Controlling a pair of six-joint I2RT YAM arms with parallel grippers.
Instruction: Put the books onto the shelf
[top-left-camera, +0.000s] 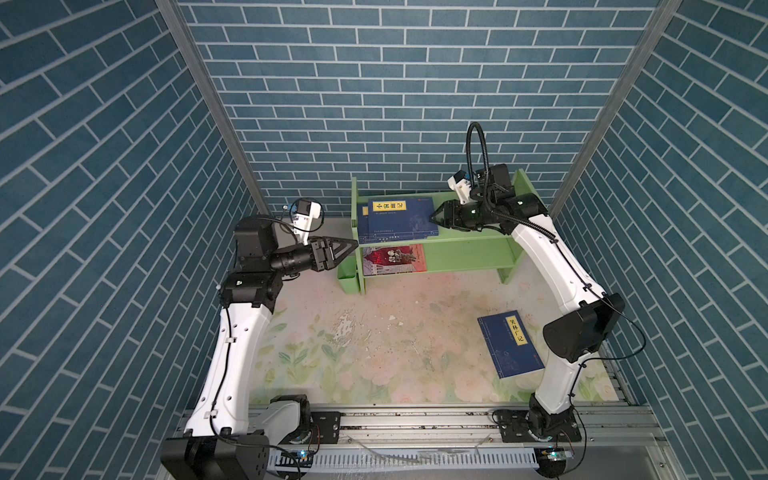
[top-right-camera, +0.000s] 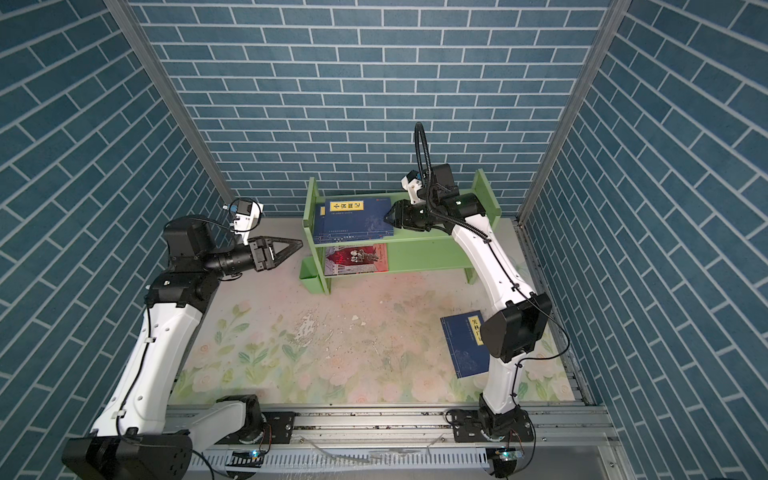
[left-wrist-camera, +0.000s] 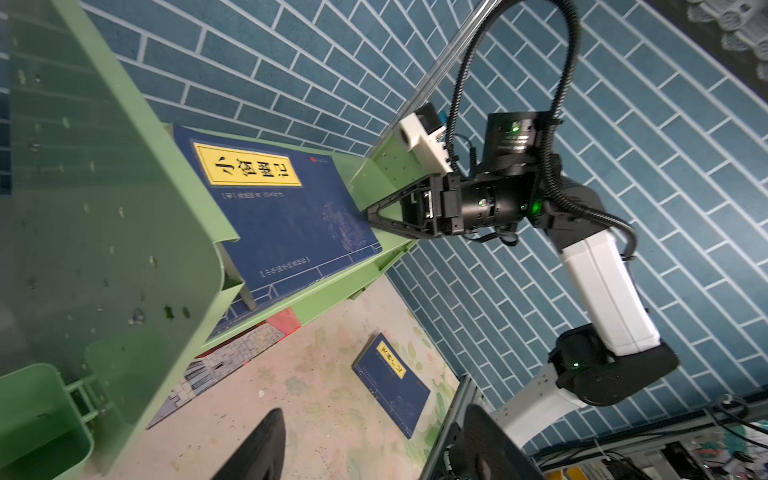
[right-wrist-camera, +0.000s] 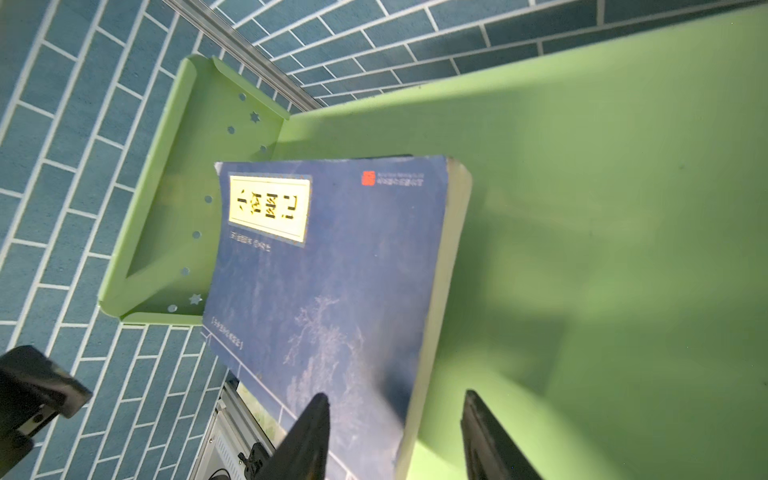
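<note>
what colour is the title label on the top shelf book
Yellow, with black characters; the label shows best in the left wrist view.

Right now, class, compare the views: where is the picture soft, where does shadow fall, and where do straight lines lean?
Right wrist view: the book has its label smeared and washed pale, and a soft shadow lies across the shelf. Left wrist view: that label is crisp, the near side panel blurred. In both top views: even light, sharp, the walls splaying outward.
</note>
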